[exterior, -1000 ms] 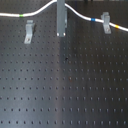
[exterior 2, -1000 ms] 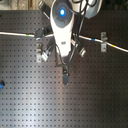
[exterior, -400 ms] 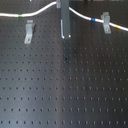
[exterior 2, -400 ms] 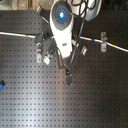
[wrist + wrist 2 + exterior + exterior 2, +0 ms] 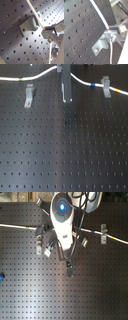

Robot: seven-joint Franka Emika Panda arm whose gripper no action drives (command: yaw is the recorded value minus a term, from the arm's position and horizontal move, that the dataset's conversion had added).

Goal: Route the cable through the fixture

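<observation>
The white cable (image 5: pixel 40 74) runs along the far edge of the black pegboard, with a green band at the first exterior view's left and blue and yellow bands at the first exterior view's right. It arches up to my gripper (image 5: pixel 67 100), whose grey fingers are closed together with the cable caught high between them. The right fixture (image 5: pixel 106 86) has the cable passing at it. The left fixture (image 5: pixel 29 96) stands apart from the cable, which passes beyond it. In the second exterior view the gripper (image 5: pixel 69 270) hangs between both clips. Both wrist views show the cable (image 5: pixel 35 11) at a grey fixture (image 5: pixel 29 25).
The black perforated board (image 5: pixel 65 154) stretches toward the near side with only rows of holes. A small blue object (image 5: pixel 1 277) lies at the second exterior view's left edge. The white arm body (image 5: pixel 62 219) looms over the cable's middle stretch.
The gripper has shifted slightly toward the first exterior view's right and a little nearer, carrying the cable's arch with it. Both fixtures have stayed where they were.
</observation>
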